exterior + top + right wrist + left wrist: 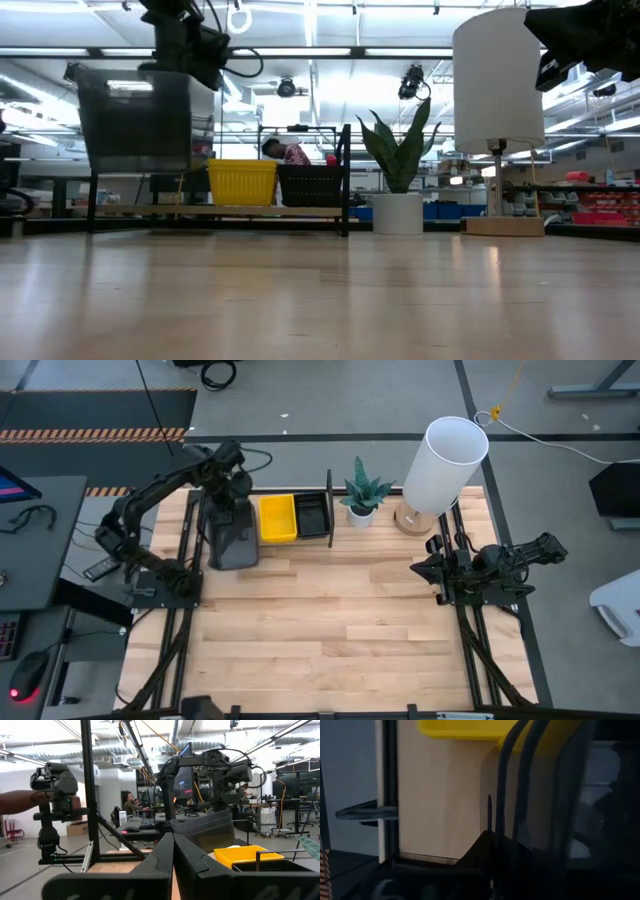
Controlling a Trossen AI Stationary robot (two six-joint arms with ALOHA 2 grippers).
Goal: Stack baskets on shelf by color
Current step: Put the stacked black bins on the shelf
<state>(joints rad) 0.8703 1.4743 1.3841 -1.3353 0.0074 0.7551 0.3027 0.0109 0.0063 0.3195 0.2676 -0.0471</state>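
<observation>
My left gripper [235,500] is shut on a smoky grey basket [232,542], which hangs over the left end of the shelf [215,211]. A yellow basket [277,518] and a black slatted basket [312,515] sit side by side on the shelf board, the black one next to the shelf's right end post [329,510]. In the low view the grey basket [135,120] is well above the board. My right gripper [172,851] is shut and waits at the table's right side, touching nothing. Other baskets are out of view. My left gripper holds the grey basket by its rim [506,805], on the side away from the table's front, coming from above and pointing down. The dim wrist view does not show how the fingers [482,852] sit on the wall. The basket hangs lifted clear below the gripper [190,55].
A white plant pot with a green plant [360,498] stands just right of the shelf. A tall white lamp on a wooden base [440,465] stands at the far right. The wooden tabletop [340,630] nearer than the shelf is bare. A person [285,150] sits in the room behind.
</observation>
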